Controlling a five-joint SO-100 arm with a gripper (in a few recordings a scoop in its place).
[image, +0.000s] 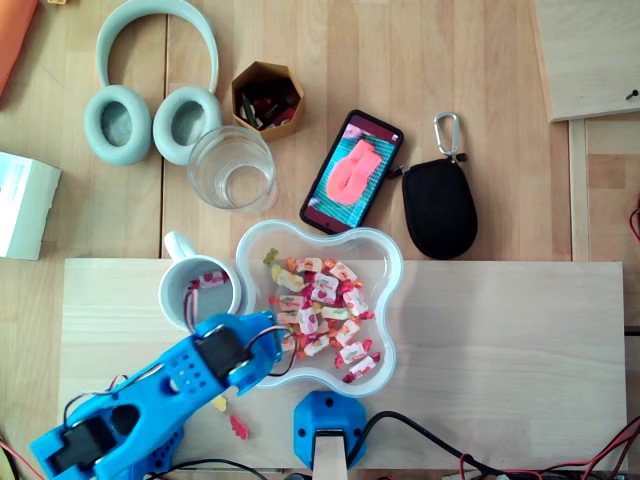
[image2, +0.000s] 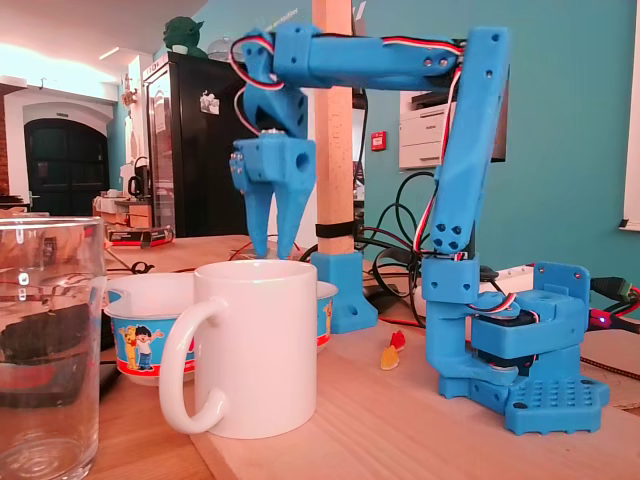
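A: Arm (image2: 380, 60), quick.
B: Bright blue plastic all over, boxy printed segments with rounded joint ends.
A: Gripper (image2: 272, 250)?
B: Same blue. Square block on top, two long fingers (image2: 292, 215) tapering to points.
A: Wiring?
B: Thin red, black and white cables (image2: 415, 42) along the top segment. Another bundle sits by the lower joint, and the overhead view shows loose wires at the wrist.
A: Base (image2: 550, 395)?
B: Chunky blue block on a flat plate dotted with small holes. Black servo (image2: 500, 345) set into the housing. Small round holes on the long link too.
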